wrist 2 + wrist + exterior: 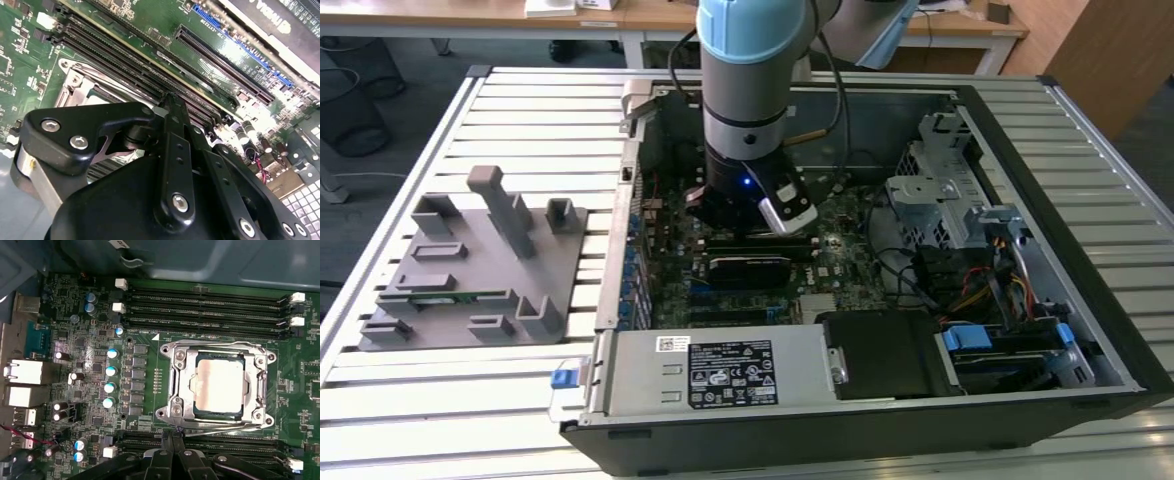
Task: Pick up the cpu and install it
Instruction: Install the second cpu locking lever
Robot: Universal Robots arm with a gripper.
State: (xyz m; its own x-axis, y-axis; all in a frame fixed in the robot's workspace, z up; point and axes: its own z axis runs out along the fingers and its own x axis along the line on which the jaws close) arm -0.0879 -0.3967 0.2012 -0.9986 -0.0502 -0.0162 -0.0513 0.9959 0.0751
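Case (881, 100): open tower lying on its side on a slatted table (534, 110), motherboard (80, 340) facing up.
Arm (747, 70): stands upright, reaching straight down into the case over the board's middle.
Gripper (172, 452): low over the board, just beside the socket (176, 410); black fingers (172, 130) look pressed together, holding nothing, though the tips are partly hidden.
Cpu (220, 385): seated flat in the socket, silver top up, between two banks of memory slots (205, 305).
Fixture (474, 265): grey block on the table, at the exterior view's left of the case.
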